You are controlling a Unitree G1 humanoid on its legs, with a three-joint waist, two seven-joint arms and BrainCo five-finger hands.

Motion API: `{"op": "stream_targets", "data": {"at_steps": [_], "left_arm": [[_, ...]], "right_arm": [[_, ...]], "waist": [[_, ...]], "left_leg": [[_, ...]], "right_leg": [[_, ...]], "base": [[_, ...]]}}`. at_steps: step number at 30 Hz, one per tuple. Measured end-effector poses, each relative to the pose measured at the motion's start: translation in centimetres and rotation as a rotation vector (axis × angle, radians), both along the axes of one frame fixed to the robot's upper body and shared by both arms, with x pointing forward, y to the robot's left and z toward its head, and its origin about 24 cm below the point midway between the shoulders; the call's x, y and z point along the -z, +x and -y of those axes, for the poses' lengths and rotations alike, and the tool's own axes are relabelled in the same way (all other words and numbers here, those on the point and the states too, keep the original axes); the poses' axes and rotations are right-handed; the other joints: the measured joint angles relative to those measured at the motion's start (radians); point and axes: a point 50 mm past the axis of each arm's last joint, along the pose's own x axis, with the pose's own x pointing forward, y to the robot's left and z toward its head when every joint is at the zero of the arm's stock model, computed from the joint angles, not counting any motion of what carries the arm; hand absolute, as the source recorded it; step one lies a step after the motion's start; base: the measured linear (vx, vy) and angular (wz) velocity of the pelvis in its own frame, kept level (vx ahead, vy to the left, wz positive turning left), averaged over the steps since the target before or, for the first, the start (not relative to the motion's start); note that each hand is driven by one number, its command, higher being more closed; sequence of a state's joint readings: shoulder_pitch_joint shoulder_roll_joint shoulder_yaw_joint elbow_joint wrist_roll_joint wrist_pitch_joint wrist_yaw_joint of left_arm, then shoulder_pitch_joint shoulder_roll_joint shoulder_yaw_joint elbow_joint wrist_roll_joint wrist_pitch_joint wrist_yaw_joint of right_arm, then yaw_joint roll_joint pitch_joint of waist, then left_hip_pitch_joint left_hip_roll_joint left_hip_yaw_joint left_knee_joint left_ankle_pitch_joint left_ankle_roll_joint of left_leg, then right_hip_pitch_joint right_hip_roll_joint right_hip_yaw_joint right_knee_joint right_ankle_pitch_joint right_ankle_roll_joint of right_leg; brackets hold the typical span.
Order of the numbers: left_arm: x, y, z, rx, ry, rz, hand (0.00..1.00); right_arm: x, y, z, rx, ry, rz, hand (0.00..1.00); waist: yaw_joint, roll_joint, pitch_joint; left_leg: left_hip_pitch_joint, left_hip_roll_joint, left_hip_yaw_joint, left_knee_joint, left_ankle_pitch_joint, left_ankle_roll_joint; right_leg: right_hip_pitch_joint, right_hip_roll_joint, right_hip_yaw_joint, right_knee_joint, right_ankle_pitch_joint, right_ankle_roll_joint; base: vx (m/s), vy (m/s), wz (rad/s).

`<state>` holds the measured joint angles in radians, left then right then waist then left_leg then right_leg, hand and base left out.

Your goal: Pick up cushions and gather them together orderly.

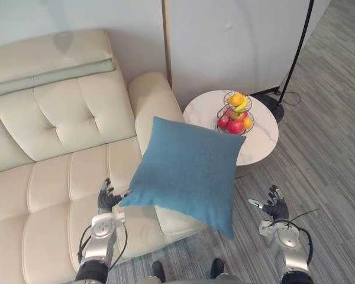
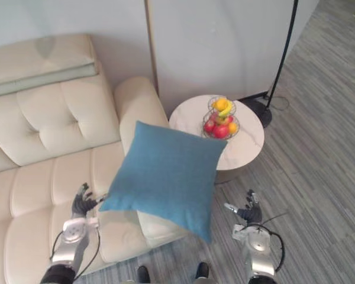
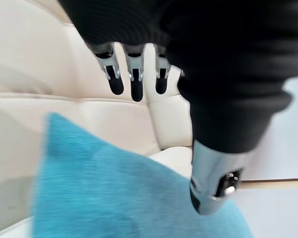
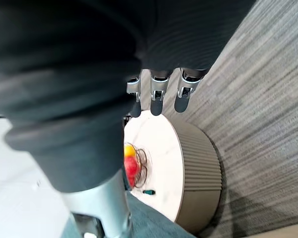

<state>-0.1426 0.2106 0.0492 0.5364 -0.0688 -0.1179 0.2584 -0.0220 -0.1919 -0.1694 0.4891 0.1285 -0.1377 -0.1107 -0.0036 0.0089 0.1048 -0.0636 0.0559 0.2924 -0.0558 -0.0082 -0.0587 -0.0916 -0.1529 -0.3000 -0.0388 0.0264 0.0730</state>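
blue cushion [image 1: 186,171] resting on sofa [image 1: 47,177] armrest | left hand [image 1: 109,198] at its 8 o'clock, right hand [image 1: 275,207] at 4, fingers [image 3: 131,89] spread, gripping nothing | pinch opposite corners (evenly)

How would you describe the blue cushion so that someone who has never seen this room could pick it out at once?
Find the cream sofa; at its armrest end, next to the round white side table, a square cushion shows above the seat's front corner. It is the one teal-blue thing among cream upholstery.
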Motion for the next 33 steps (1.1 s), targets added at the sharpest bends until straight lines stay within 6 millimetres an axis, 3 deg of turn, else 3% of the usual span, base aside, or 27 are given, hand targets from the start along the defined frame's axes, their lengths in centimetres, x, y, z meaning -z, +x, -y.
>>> {"op": "stream_targets", "data": {"at_steps": [6, 13, 14, 19, 25, 29, 33], "left_arm": [[-3.1, 3.9, 1.8, 0.072, 0.052, 0.094, 0.00], [-5.4, 6.6, 3.7, 0.136, 0.103, 0.143, 0.00], [-5.7, 7.0, 3.7, 0.134, 0.107, 0.148, 1.00], [-7.2, 8.0, 3.9, 0.131, 0.135, 0.189, 1.00], [-9.0, 8.7, 4.4, 0.150, 0.114, 0.253, 1.00], [-9.7, 8.3, 5.5, 0.177, 0.095, 0.305, 1.00], [-8.6, 6.3, 6.3, 0.194, 0.040, 0.314, 1.00]], "right_arm": [[-1.5, 2.9, -2.1, -0.081, 0.018, 0.058, 0.00], [-3.5, 6.1, -5.2, -0.174, 0.046, 0.129, 0.00], [-4.1, 6.8, -5.9, -0.195, 0.048, 0.146, 1.00], [-5.9, 8.8, -8.2, -0.265, 0.064, 0.199, 1.00], [-6.9, 9.5, -8.4, -0.275, 0.054, 0.222, 1.00], [-6.6, 9.3, -8.9, -0.306, 0.050, 0.213, 1.00], [-5.8, 7.4, -8.6, -0.305, 0.060, 0.208, 1.00]], "waist": [[-0.009, 0.002, 0.077], [-0.001, 0.004, 0.158], [0.001, 0.004, 0.162], [0.006, 0.005, 0.185], [0.007, 0.006, 0.185], [0.006, 0.007, 0.186], [0.009, 0.013, 0.187]], "left_leg": [[-0.089, 0.002, 0.003, 0.026, 0.000, 0.000], [-0.166, 0.009, 0.001, 0.063, 0.003, 0.004], [-0.184, 0.010, 0.001, 0.068, 0.005, 0.006], [-0.213, 0.013, 0.001, 0.077, 0.008, 0.009], [-0.216, 0.014, -0.001, 0.080, 0.009, 0.010], [-0.192, 0.019, -0.023, 0.098, 0.009, 0.010], [-0.127, 0.020, -0.034, 0.096, 0.009, 0.010]], "right_leg": [[-0.087, -0.002, 0.016, 0.002, 0.030, -0.002], [-0.164, -0.006, 0.037, 0.028, 0.040, -0.003], [-0.183, -0.006, 0.042, 0.037, 0.040, -0.003], [-0.212, -0.005, 0.048, 0.043, 0.044, -0.009], [-0.212, -0.005, 0.058, 0.042, 0.045, -0.011], [-0.166, -0.003, 0.063, 0.030, 0.045, -0.011], [-0.093, -0.004, 0.080, 0.016, 0.045, -0.011]], "base": [[-0.10, -0.012, -0.05], [-0.07, -0.003, -0.03], [-0.04, -0.006, -0.01], [-0.03, -0.006, 0.00], [0.00, -0.001, 0.01], [0.01, -0.022, 0.09], [0.02, -0.017, 0.02]]}}
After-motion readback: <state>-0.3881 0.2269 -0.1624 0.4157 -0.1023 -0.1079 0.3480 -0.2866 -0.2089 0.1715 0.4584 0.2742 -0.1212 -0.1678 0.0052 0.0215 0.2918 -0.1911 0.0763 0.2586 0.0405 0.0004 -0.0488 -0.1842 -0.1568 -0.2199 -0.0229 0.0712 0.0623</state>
